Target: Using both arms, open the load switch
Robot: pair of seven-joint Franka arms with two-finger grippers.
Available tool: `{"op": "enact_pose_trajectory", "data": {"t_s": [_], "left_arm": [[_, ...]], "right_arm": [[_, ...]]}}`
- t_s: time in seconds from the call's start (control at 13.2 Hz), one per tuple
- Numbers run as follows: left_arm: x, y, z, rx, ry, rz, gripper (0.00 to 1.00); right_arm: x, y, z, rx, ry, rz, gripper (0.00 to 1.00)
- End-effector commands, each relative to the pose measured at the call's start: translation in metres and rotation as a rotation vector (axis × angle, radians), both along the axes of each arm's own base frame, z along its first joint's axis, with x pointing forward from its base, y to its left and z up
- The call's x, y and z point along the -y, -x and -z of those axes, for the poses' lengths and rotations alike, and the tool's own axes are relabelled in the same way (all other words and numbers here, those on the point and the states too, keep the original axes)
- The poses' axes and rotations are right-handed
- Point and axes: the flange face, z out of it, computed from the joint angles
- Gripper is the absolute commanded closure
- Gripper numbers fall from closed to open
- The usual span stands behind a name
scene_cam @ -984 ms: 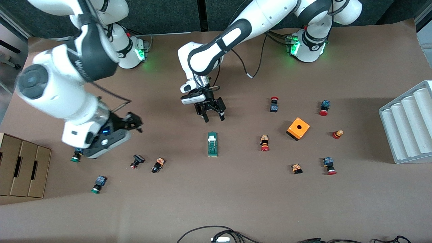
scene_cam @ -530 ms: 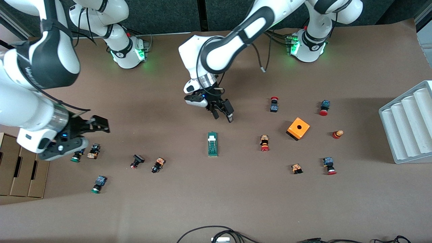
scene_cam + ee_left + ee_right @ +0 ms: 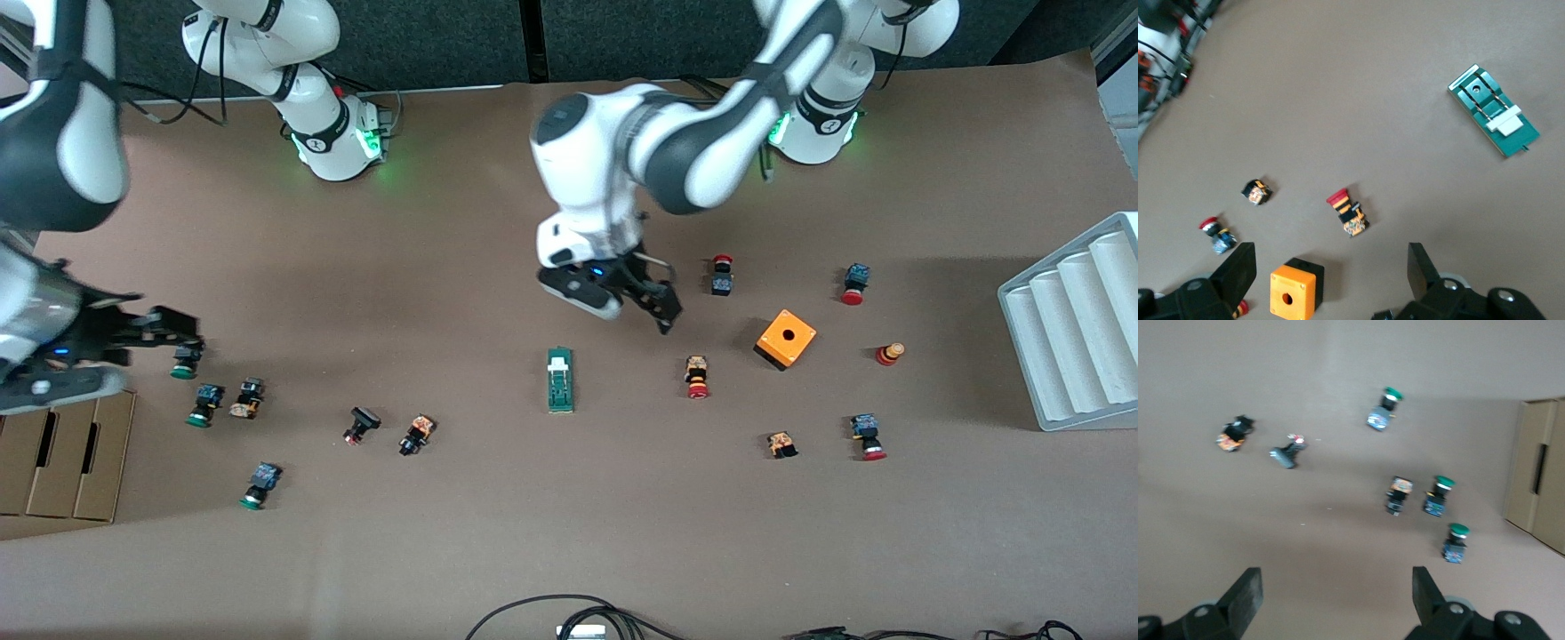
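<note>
The load switch (image 3: 560,380) is a narrow dark-green block with a white end piece, lying flat mid-table; the left wrist view shows the load switch (image 3: 1493,110) too. My left gripper (image 3: 667,316) hangs open over bare table, off the switch toward the left arm's end, beside the orange cube. In the left wrist view the left gripper (image 3: 1330,270) has wide-apart fingers (image 3: 1238,267) holding nothing. My right gripper (image 3: 182,331) is open over the right arm's end of the table, above green push-buttons. Nothing lies between the right gripper (image 3: 1337,592) fingers.
An orange cube with a hole (image 3: 786,339) and several red push-buttons (image 3: 697,378) lie toward the left arm's end. Green and black push-buttons (image 3: 203,404) lie toward the right arm's end, by cardboard boxes (image 3: 62,453). A grey ribbed tray (image 3: 1076,329) sits at the table's edge.
The left gripper has swung from above the load switch toward the orange cube. The right arm has pulled away toward the cardboard boxes. Both grippers stayed open.
</note>
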Motion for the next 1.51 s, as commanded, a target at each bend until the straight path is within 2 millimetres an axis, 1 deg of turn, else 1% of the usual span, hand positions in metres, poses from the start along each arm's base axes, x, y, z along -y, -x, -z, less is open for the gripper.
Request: {"op": "enact_pose_trajectory", "data": {"t_s": [0.0, 0.08, 0.15, 0.3, 0.38, 0.45, 0.53, 0.61, 0.68, 0.76, 0.83, 0.91, 0.98, 1.06, 1.14, 1.21, 1.29, 1.36, 1.44], "left_arm": [[-0.059, -0.048, -0.037, -0.112, 0.167, -0.057, 0.0], [-0.08, -0.06, -0.05, -0.14, 0.241, -0.12, 0.0], [-0.104, -0.07, -0.059, -0.155, 0.284, -0.179, 0.0], [-0.16, -0.088, -0.072, -0.204, 0.323, -0.297, 0.0], [-0.189, -0.092, -0.086, -0.219, 0.347, -0.355, 0.0], [-0.222, -0.096, -0.099, -0.224, 0.344, -0.409, 0.0], [-0.25, -0.093, -0.114, -0.231, 0.316, -0.448, 0.0], [-0.263, -0.087, -0.129, -0.227, 0.297, -0.466, 0.0], [-0.284, -0.085, -0.136, -0.228, 0.282, -0.506, 0.0], [-0.307, -0.088, -0.136, -0.234, 0.277, -0.555, 0.0], [-0.324, -0.09, -0.137, -0.239, 0.273, -0.585, 0.0], [-0.339, -0.09, -0.147, -0.225, 0.273, -0.604, 0.0], [-0.345, -0.083, -0.154, -0.234, 0.259, -0.62, 0.0], [-0.353, -0.079, -0.156, -0.251, 0.245, -0.636, 0.0], [-0.361, -0.079, -0.156, -0.254, 0.242, -0.655, 0.0], [-0.365, -0.079, -0.156, -0.253, 0.24, -0.662, 0.0], [-0.365, -0.08, -0.156, -0.252, 0.243, -0.663, 0.0], [-0.365, -0.081, -0.157, -0.243, 0.245, -0.662, 0.0], [-0.366, -0.082, -0.157, -0.239, 0.249, -0.665, 0.0]], "right_arm": [[0.027, 0.01, -0.016, 0.01, -0.01, 0.05, 0.0], [0.028, 0.012, -0.02, 0.017, -0.004, 0.049, 0.0], [0.028, 0.012, -0.02, 0.017, -0.007, 0.051, 0.0], [0.025, 0.01, -0.019, 0.022, -0.011, 0.058, 0.0], [0.023, 0.008, -0.014, 0.015, -0.01, 0.053, 0.0], [0.021, 0.006, -0.009, 0.005, 0.002, 0.046, 0.0], [0.019, 0.005, -0.007, 0.001, 0.01, 0.042, 0.0], [0.019, 0.004, -0.006, 0.002, 0.01, 0.044, 0.0], [0.019, 0.006, -0.01, 0.012, 0.002, 0.046, 0.0], [0.03, 0.009, -0.016, 0.036, -0.012, 0.086, 0.0], [0.032, 0.011, -0.019, 0.041, -0.026, 0.112, 0.0], [0.036, 0.015, -0.016, 0.034, -0.037, 0.135, 0.0], [0.033, 0.016, -0.016, 0.034, -0.041, 0.137, 0.0], [0.03, 0.016, -0.017, 0.037, -0.039, 0.141, 0.0], [0.029, 0.02, -0.027, 0.053, -0.038, 0.161, 0.0], [0.028, 0.026, -0.038, 0.065, -0.038, 0.18, 0.0], [0.027, 0.03, -0.045, 0.076, -0.041, 0.183, 0.0], [0.025, 0.034, -0.045, 0.077, -0.043, 0.182, 0.0], [0.014, 0.042, -0.045, 0.08, -0.046, 0.169, 0.0]]}}
